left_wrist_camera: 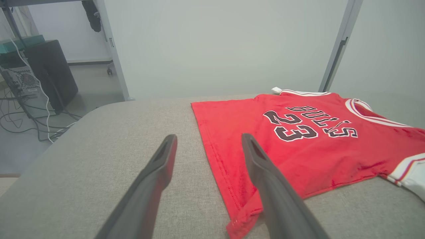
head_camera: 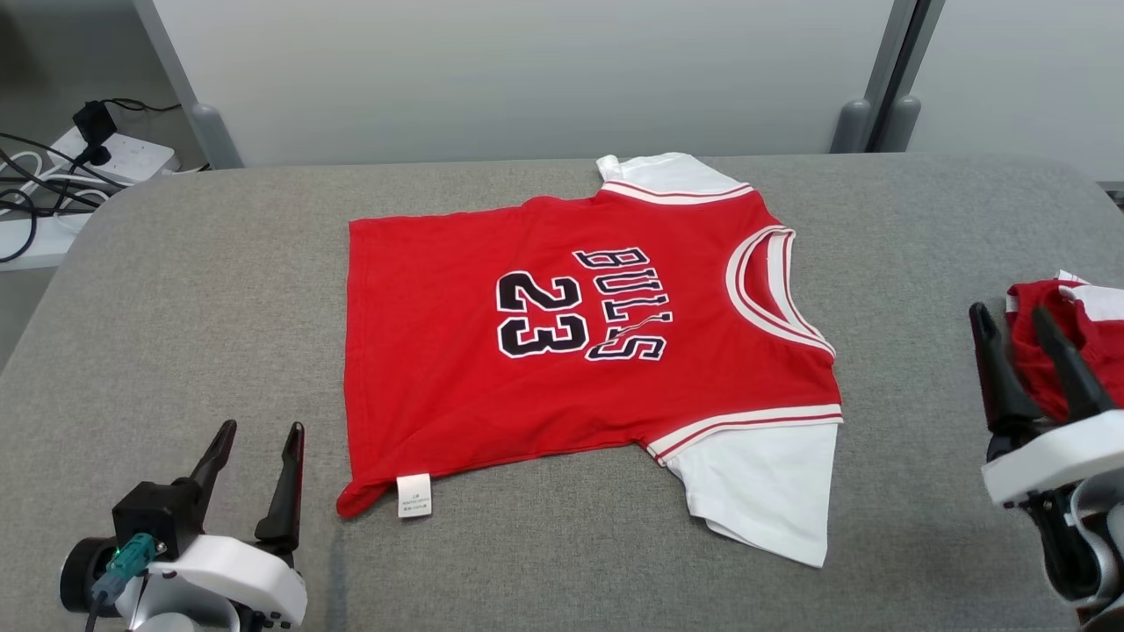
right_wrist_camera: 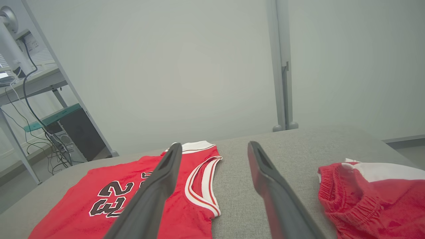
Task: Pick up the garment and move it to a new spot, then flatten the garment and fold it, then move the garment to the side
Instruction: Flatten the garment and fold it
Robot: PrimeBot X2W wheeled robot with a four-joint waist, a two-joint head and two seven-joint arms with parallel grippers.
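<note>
My left gripper is wide open, low over the grey table, just left of the shirt. My right gripper is wide open too, at the table's right side, close to a crumpled red cloth. The shirt lies flat in the middle, red with white sleeves, neck to the right, its tag sticking out near my left gripper. The table is soft with round corners. Behind it stands a pale wall. On the left I see a power strip with black cables and a dark computer box on the floor
</note>
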